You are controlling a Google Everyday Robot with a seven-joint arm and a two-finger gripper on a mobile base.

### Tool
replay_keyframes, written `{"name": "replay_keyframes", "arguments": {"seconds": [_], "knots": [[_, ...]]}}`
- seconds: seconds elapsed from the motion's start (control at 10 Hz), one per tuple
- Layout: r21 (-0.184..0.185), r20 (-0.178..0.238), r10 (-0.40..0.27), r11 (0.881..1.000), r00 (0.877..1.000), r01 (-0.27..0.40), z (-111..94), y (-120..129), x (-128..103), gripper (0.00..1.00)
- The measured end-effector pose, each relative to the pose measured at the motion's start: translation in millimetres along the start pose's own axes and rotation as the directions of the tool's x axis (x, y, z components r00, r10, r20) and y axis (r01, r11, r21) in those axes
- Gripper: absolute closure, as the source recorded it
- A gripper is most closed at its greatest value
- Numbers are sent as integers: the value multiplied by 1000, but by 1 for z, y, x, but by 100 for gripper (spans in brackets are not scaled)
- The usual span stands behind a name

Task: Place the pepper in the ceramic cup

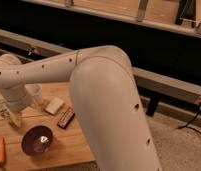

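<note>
At the counter (64,146) left edge: pepper (0,150) lies flat, untouched | gripper (11,116) hangs near it, beside ceramic cup (36,93), fingers spread wide, holding nothing | your grasp: the thick middle; pepper seems light, firm, smooth-skinned, so it may slip.

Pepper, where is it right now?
In the camera view the pepper lies on the table at the picture's lower left edge, just left of the purple bowl; the gripper hangs just beyond it.
</note>
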Motion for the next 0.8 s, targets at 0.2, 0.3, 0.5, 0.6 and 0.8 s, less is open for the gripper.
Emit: {"name": "replay_keyframes", "arguments": {"seconds": [0.2, 0.3, 0.5, 0.6, 0.8], "knots": [[-2, -15, -47, 999, 999, 47, 3, 18, 5, 35], [-1, -19, -66, 998, 998, 66, 4, 26, 6, 35], [6, -20, -102, 995, 995, 102, 4, 40, 4, 35], [7, -18, -117, 993, 993, 117, 3, 47, 4, 35], [9, -17, -142, 990, 990, 142, 3, 61, 3, 35]]}}
